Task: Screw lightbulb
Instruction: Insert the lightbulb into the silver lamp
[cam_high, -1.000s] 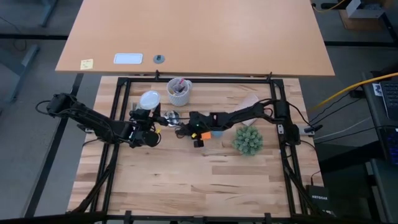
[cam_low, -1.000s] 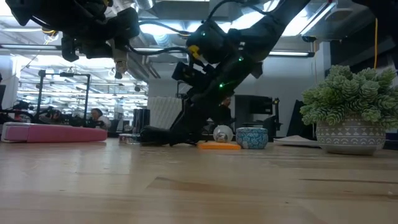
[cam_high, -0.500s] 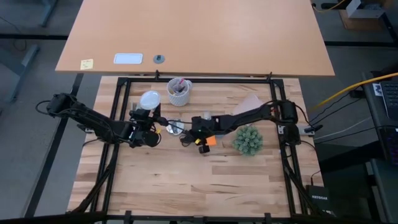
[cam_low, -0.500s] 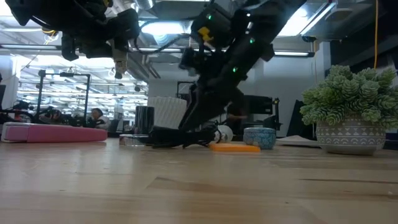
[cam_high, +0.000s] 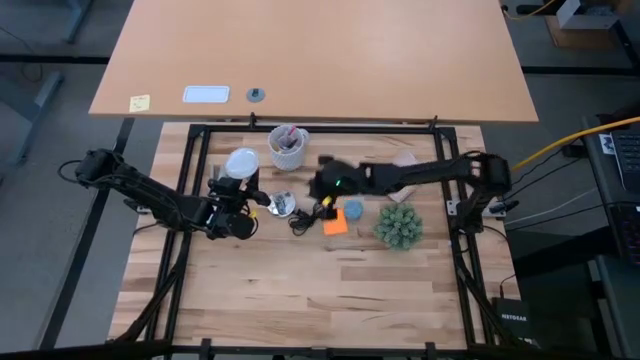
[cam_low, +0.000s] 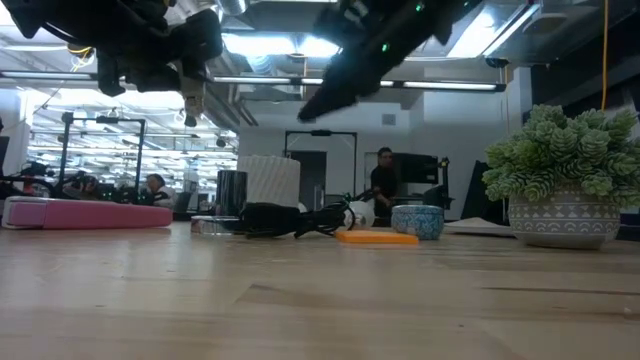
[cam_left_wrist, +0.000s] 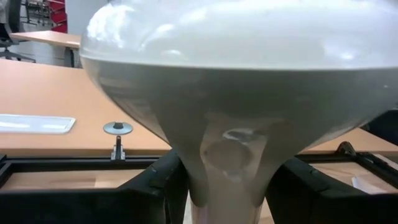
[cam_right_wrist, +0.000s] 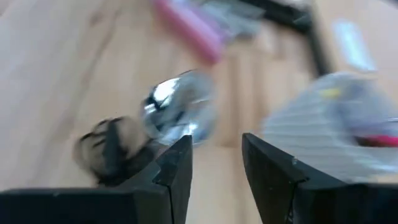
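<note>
We see left gripper (cam_high: 236, 190) clamped on narrow neck of small white frosted lightbulb (cam_high: 241, 161), dome beyond its fingertips, raised off table. Shiny silver round socket with black cord (cam_high: 283, 206) lies just beside that gripper, on wood. Right gripper (cam_right_wrist: 216, 163) empty, fingers parted, above socket. We judge: bulb picked up, seating and screwing left.

Light: bright, even, from ceiling strip lamps (cam_low: 280, 45) overhead.
Glare: soft sheen on the lightbulb (cam_left_wrist: 236, 93) dome.
Blur: right wrist view smeared; silver socket (cam_right_wrist: 180, 109) indistinct.
Shadows: faint on the table (cam_high: 330, 290).
</note>
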